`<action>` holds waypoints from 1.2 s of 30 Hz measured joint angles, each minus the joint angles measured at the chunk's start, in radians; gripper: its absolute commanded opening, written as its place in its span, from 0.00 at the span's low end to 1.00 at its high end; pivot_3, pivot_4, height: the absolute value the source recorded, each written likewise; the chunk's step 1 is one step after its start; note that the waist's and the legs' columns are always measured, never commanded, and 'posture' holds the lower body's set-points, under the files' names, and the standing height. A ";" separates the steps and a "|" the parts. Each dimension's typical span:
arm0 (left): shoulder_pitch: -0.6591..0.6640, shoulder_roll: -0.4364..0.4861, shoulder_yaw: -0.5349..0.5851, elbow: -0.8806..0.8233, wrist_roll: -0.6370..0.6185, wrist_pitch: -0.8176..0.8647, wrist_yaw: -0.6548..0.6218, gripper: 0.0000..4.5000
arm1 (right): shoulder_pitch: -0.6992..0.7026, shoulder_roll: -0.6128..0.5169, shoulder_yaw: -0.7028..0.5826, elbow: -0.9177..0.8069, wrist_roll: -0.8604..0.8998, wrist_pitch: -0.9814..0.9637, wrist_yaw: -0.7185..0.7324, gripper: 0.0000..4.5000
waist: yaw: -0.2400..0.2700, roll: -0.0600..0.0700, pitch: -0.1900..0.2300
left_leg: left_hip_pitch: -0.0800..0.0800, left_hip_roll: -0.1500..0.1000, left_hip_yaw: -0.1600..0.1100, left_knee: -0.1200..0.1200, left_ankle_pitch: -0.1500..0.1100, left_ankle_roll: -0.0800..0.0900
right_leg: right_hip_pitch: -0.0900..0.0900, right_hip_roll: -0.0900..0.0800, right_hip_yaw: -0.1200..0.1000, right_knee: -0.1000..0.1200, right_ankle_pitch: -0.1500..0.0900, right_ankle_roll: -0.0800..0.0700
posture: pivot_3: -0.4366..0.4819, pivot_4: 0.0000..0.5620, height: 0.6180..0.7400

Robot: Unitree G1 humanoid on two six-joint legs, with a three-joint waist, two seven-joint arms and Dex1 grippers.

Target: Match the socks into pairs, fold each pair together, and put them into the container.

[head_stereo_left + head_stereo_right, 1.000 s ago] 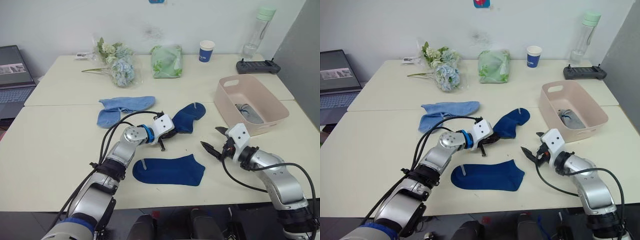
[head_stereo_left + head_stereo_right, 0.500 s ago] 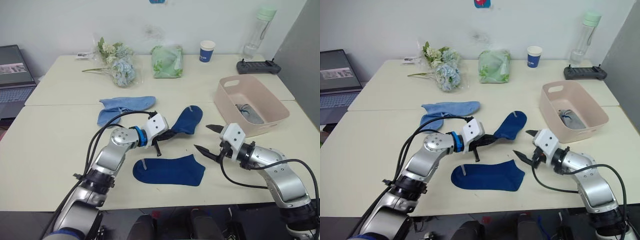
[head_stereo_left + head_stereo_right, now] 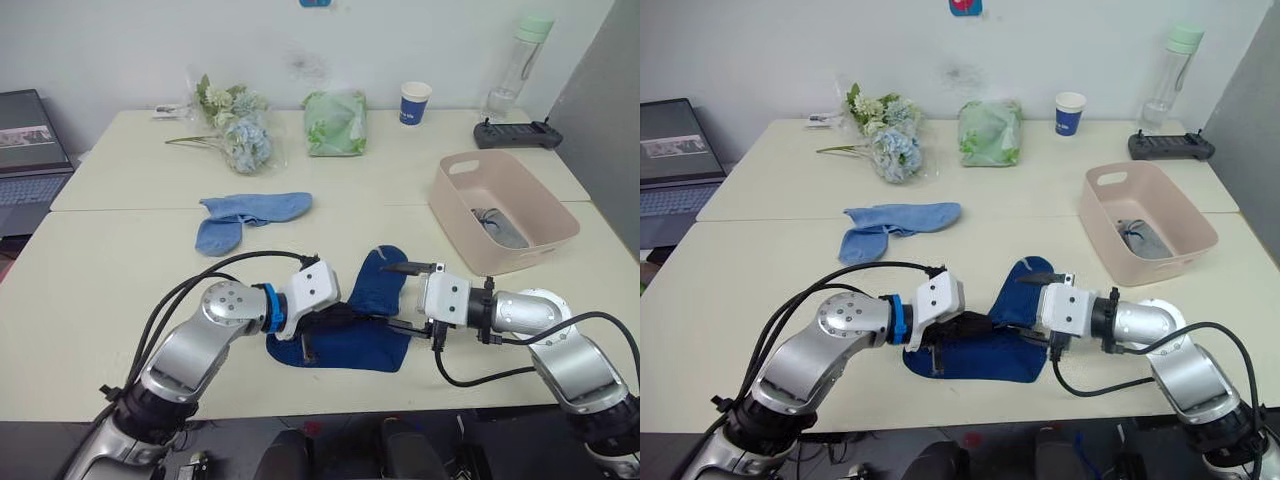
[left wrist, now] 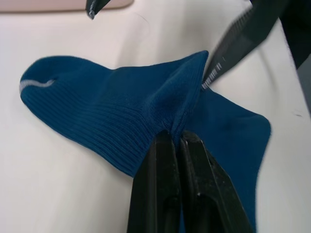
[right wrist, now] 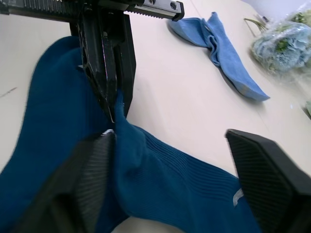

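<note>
My left gripper (image 3: 338, 316) is shut on the cuff end of a dark navy sock (image 3: 378, 284), seen close up in the left wrist view (image 4: 173, 137). That navy sock (image 4: 112, 109) lies partly over a second navy sock (image 3: 352, 346) near the table's front edge. Open beside the held sock is my right gripper (image 3: 391, 294), with one finger on each side of it (image 5: 170, 135). Two light blue socks (image 3: 250, 212) lie together further back on the left. The pink container (image 3: 456, 226) stands at the right with a grey sock (image 3: 497, 225) inside.
Along the table's back edge are a bunch of flowers (image 3: 234, 128), a green bag (image 3: 334, 122), a blue paper cup (image 3: 413, 102), a clear bottle (image 3: 515, 62) and a black controller (image 3: 516, 132). A laptop (image 3: 28, 160) stands at far left.
My left gripper has pulled the navy sock forward and onto the other navy sock. The right gripper has moved left to the held sock, still open.
</note>
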 measured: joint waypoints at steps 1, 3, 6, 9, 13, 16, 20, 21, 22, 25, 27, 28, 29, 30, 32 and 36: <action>0.000 0.000 0.000 -0.007 -0.004 0.007 0.009 0.00 | 0.005 -0.005 0.000 -0.007 0.009 0.000 0.015 0.56 | 0.000 0.000 0.000 | 0.000 0.000 0.000 0.000 0.000 0.000 | 0.000 0.000 0.000 0.000 0.000 0.000 | 0.48 0.27 1.00; 0.000 0.000 0.000 -0.011 -0.010 0.009 0.017 0.00 | 0.018 -0.018 0.001 -0.010 0.018 -0.001 0.037 0.38 | 0.002 0.000 0.000 | 0.000 0.000 0.000 0.000 0.000 0.000 | 0.000 0.000 0.000 0.000 0.000 0.000 | 0.48 0.27 1.00; -0.002 -0.001 0.000 -0.011 -0.016 0.010 0.031 0.00 | 0.025 -0.020 0.001 -0.010 0.019 -0.003 0.049 0.16 | 0.001 0.000 0.000 | 0.000 0.000 0.000 0.000 0.000 0.000 | 0.000 0.000 0.000 0.000 0.000 0.000 | 0.48 0.27 1.00; -0.002 -0.001 0.000 -0.011 -0.019 0.009 0.034 0.00 | 0.026 -0.021 0.002 -0.010 0.018 -0.008 0.055 0.01 | 0.001 0.000 0.000 | 0.000 0.000 0.000 0.000 0.000 0.000 | 0.000 0.000 0.000 0.000 0.000 0.000 | 0.48 0.27 1.00; 0.001 0.003 0.001 -0.015 -0.054 0.008 0.024 0.15 | 0.039 -0.021 0.001 -0.010 0.018 -0.017 0.055 0.00 | 0.001 0.000 0.000 | 0.000 0.000 0.000 0.000 0.000 0.000 | 0.000 0.000 0.000 0.000 0.000 0.000 | 0.48 0.27 1.00; 0.006 0.007 0.042 -0.016 -0.122 0.017 -0.002 0.37 | 0.077 -0.028 -0.001 -0.011 0.019 -0.024 0.055 0.00 | 0.002 0.000 0.000 | 0.000 0.000 0.000 0.000 0.000 0.000 | 0.000 0.000 0.000 0.000 0.000 0.000 | 0.48 0.27 1.00; -0.093 -0.025 0.160 0.143 -0.188 -0.012 0.004 0.64 | 0.119 -0.043 -0.011 -0.013 0.025 -0.051 0.057 0.00 | 0.005 0.000 0.000 | 0.000 0.000 -0.001 0.000 0.000 0.000 | 0.001 0.000 -0.002 0.000 0.000 0.000 | 0.48 0.27 1.00; -0.125 -0.030 0.177 0.205 -0.176 -0.042 0.015 0.71 | 0.121 -0.043 -0.012 -0.014 0.025 -0.059 0.058 0.00 | 0.005 0.000 0.000 | 0.001 0.000 -0.001 0.000 0.000 0.000 | 0.001 0.000 -0.002 0.000 0.000 0.000 | 0.48 0.27 1.00; -0.162 -0.038 0.177 0.279 -0.142 -0.098 0.029 0.77 | 0.125 -0.043 -0.014 -0.015 0.025 -0.066 0.057 0.00 | 0.004 0.000 0.000 | 0.001 0.000 0.000 0.000 0.000 0.000 | 0.001 0.000 -0.002 0.000 0.000 0.000 | 0.48 0.27 1.00; -0.292 -0.112 0.107 0.608 0.021 -0.341 0.079 0.77 | 0.120 -0.034 -0.008 -0.017 0.023 -0.074 0.054 0.00 | 0.012 -0.001 0.000 | 0.001 -0.002 0.000 0.001 0.002 -0.003 | 0.002 0.000 -0.002 -0.002 0.000 0.000 | 0.48 0.27 1.00; -0.327 -0.163 0.060 0.765 0.089 -0.453 0.086 0.77 | 0.122 -0.033 -0.003 -0.017 0.019 -0.077 0.054 0.00 | 0.012 -0.001 0.000 | 0.000 -0.002 0.001 0.000 0.002 -0.004 | 0.001 0.000 -0.001 -0.003 0.000 0.000 | 0.48 0.27 1.00; -0.363 -0.210 0.047 0.887 0.117 -0.507 0.100 0.77 | 0.123 -0.031 0.000 -0.017 0.014 -0.079 0.053 0.00 | 0.014 -0.001 0.000 | -0.001 -0.003 0.001 0.001 0.002 -0.004 | 0.000 0.000 -0.001 -0.002 0.000 0.000 | 0.48 0.27 1.00; -0.395 -0.246 0.037 0.979 0.137 -0.554 0.105 0.77 | 0.122 -0.026 0.002 -0.018 0.012 -0.079 0.052 0.00 | 0.017 -0.003 0.001 | -0.002 -0.003 0.001 0.001 0.002 -0.004 | -0.001 0.000 -0.001 -0.002 0.000 0.000 | 0.48 0.27 1.00; -0.415 -0.269 0.026 1.047 0.155 -0.596 0.107 0.77 | 0.121 -0.020 0.004 -0.020 0.011 -0.080 0.051 0.00 | 0.020 -0.004 0.001 | -0.002 -0.003 0.001 0.001 0.002 -0.004 | -0.002 0.000 -0.001 -0.001 0.000 0.000 | 0.48 0.27 1.00; -0.467 -0.306 0.012 1.175 0.195 -0.700 0.105 0.77 | 0.121 -0.016 0.007 -0.021 0.006 -0.080 0.049 0.00 | 0.019 -0.004 0.002 | -0.002 -0.002 0.002 0.001 0.002 -0.004 | -0.002 0.000 0.000 -0.001 0.000 0.000 | 0.48 0.27 1.00; -0.543 -0.356 0.021 1.319 0.211 -0.805 0.100 0.77 | 0.105 0.013 0.023 -0.020 -0.007 -0.078 0.043 0.00 | 0.018 -0.004 0.002 | -0.001 -0.002 0.001 0.001 0.002 -0.004 | -0.002 0.000 0.000 0.001 0.000 0.000 | 0.48 0.27 1.00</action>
